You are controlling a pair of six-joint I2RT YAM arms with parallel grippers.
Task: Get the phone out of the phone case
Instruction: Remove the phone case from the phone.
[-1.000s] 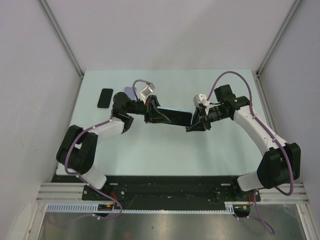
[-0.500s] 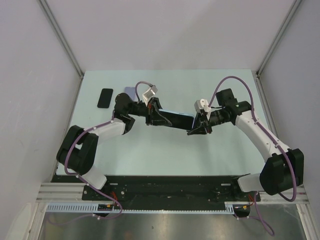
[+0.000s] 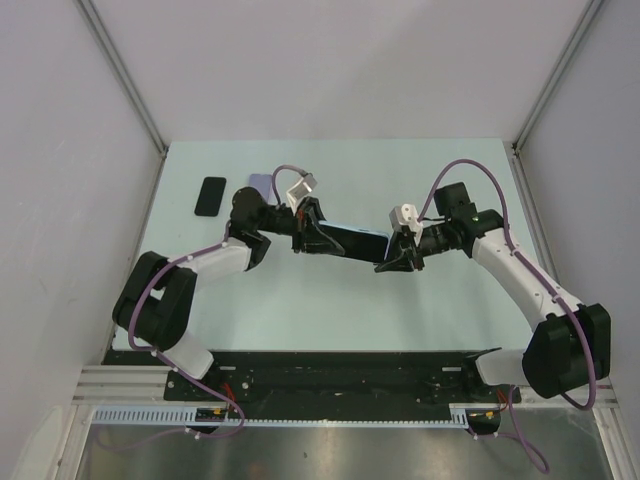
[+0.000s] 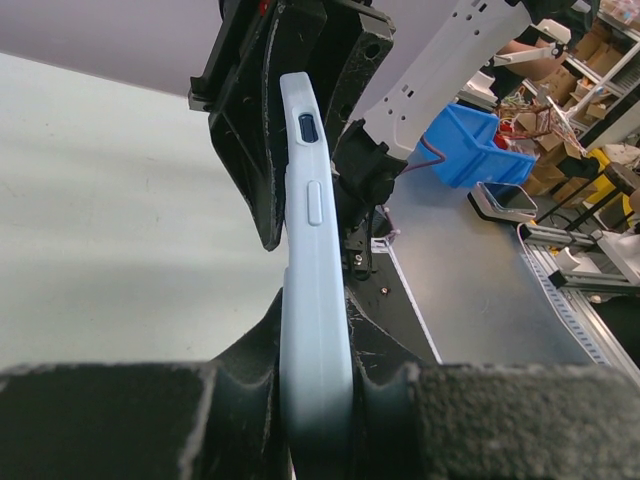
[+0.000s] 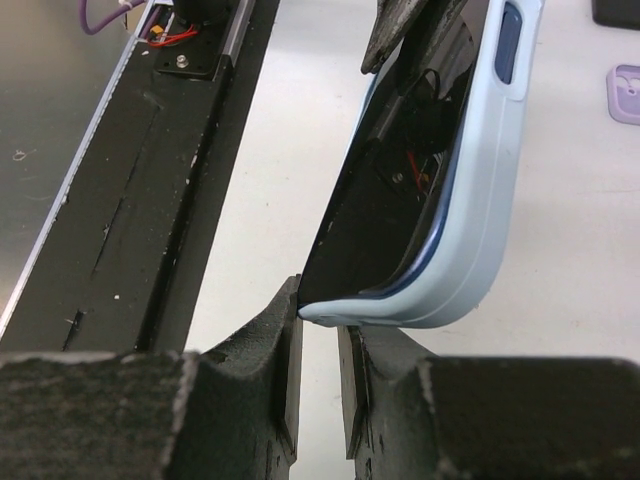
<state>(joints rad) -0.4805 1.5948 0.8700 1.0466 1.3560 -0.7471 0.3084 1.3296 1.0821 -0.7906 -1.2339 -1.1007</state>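
Obs., this frame.

- Left gripper (image 3: pixel 312 236): clamped on the phone case (image 4: pixel 315 300). My left wrist view looks along the case edge-on. The pale blue side wall runs up between the two fingers, side buttons facing the camera. Both fingers press on the broad faces.
- Phone (image 5: pixel 400 190): sits in the case. Its dark glass shows inside the blue rim in the right wrist view. At the near corner the glass meets the rim, with no gap I can make out.
- Case and phone hang above the worktop (image 3: pixel 300 300), about mid-width, spanning from one gripper to the other. They are turned on edge rather than lying flat. From above, the left end is in my left gripper and the right end meets my right gripper (image 3: pixel 392 256).
- Right gripper: fingers (image 5: pixel 250 390) narrow, only a slit between them. The rounded corner of the case sits right at the fingertips, and the screen-side finger touches the rim there. I cannot tell whether the lip is pinched in the slit or only resting against it.
- Also on the worktop: a flat black slab (image 3: pixel 211 195) at far left, and a small lilac piece (image 3: pixel 259 184) just behind my left wrist. Both are well apart from the held case.
- A blue bin (image 4: pixel 475 145) is visible off the worktop, past the right arm.
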